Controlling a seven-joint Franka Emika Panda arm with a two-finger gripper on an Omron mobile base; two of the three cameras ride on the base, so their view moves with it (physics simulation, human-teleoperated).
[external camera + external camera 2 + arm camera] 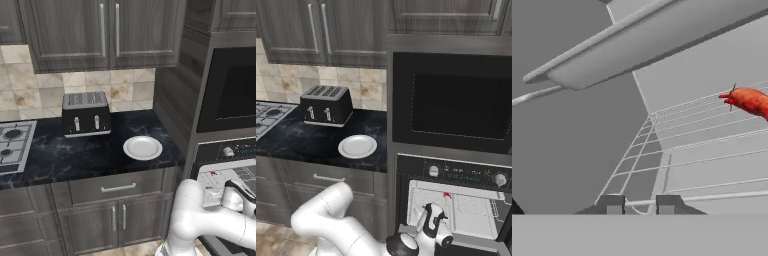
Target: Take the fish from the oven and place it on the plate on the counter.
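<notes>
Fish [751, 101] on oven [456, 200] rack; plate [142, 148] on counter [75, 155]

The red-orange fish [749, 100] lies on the pale wire rack [702, 145] at the right edge. The gripper [640, 204] sits at the rack's front rail, fingertips [612, 204] slightly parted, holding nothing.

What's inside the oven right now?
Inside the oven, a pale wire rack carries the small red-orange fish near its back left corner. The end effector covers part of the rack's front.
</notes>
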